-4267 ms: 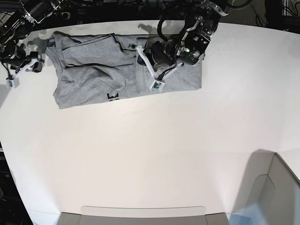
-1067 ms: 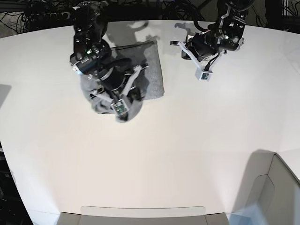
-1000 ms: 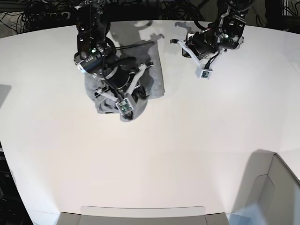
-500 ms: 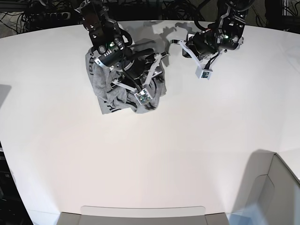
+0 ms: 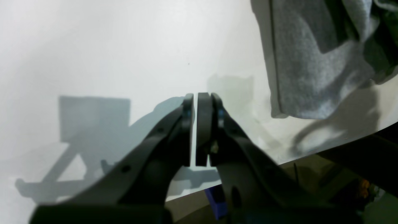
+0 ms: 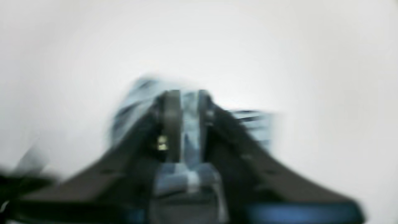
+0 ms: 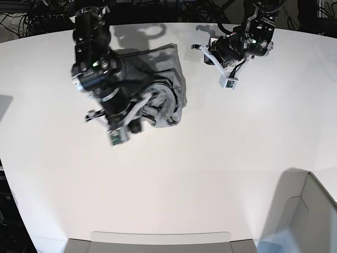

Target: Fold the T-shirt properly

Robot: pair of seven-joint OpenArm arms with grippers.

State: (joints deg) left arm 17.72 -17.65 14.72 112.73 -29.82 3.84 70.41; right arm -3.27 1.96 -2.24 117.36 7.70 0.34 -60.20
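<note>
Jaws pressed together and holding nothing, the left gripper (image 5: 195, 102) hangs over bare white counter (image 7: 210, 174) just beside the heather-grey T-shirt (image 7: 163, 79), seemingly parked clear so that the other arm can work the cloth. That garment lies bunched and creased near the counter's far edge, not yet a tidy fold, with the right arm (image 7: 105, 89) across its left side. Motion blur smears the right gripper (image 6: 185, 102): its jaws look narrowly parted over the T-shirt, though whether they are fully closed cannot be told.
</note>
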